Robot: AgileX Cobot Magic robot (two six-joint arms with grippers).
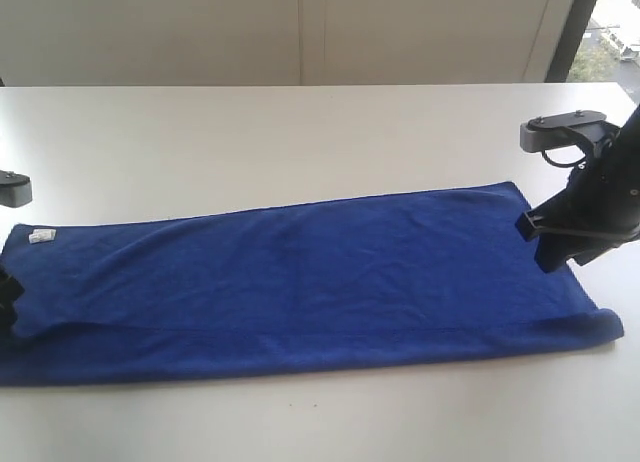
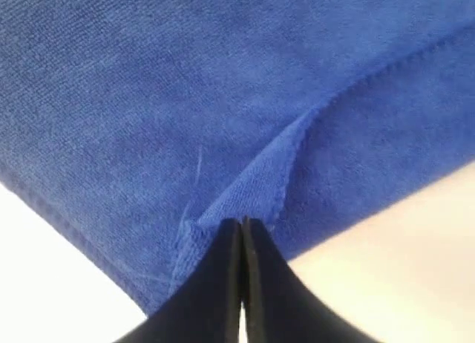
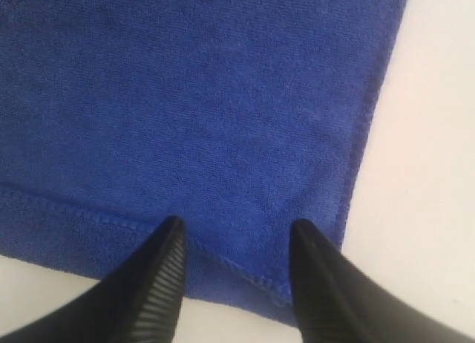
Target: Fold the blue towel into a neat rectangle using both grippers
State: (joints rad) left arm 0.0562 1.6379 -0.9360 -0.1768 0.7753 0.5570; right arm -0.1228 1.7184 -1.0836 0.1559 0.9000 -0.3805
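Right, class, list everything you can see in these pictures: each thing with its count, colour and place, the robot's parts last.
towel: one, deep blue, spread lengthwise on the table
label: one, white, on the towel's far left corner
table: one, white, under everything
window: one, dark-framed, behind the table's far right corner
left tool: one, black, shut on a pinched fold at the towel's left end
right tool: one, black, open over the towel's right end
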